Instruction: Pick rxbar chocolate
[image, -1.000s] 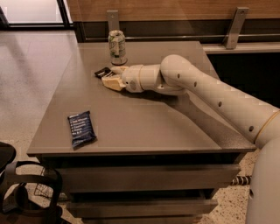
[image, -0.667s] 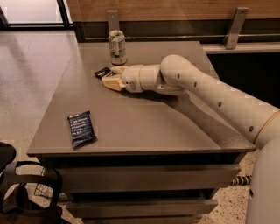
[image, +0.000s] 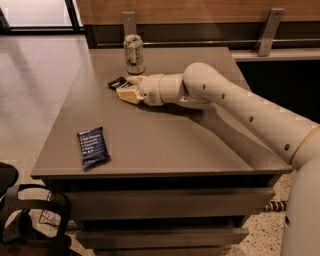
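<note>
The rxbar chocolate (image: 117, 82), a small black wrapper, lies flat on the grey table (image: 165, 135) towards the back left, just in front of the can (image: 134, 54). Only its left end shows; the rest is hidden behind the gripper. My gripper (image: 126, 88) is low over the table, reaching left from the white arm (image: 225, 100), with its tip right at the bar's right end. I cannot tell whether it touches the bar.
A dark blue bar wrapper with white text (image: 93, 146) lies near the table's front left corner. The can stands upright just behind the gripper. Drawers sit under the tabletop. A wooden wall with metal brackets (image: 267, 30) runs behind the table.
</note>
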